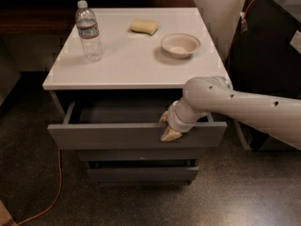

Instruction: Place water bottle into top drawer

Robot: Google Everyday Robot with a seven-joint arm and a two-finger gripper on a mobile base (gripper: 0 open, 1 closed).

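Bottle (88, 30) stands upright near the left edge of the bench (131, 62), with its cap on. Below the front edge of the bench the drawer (113, 136) is partly out, and its grey inside shows. The pincer (167, 127) sits on the top rim of the drawer front, below the front right corner, one finger inside and one outside, pinching the panel. A sponge (144, 27) lies near the back edge; a bowl (180, 44) stands near the right edge.
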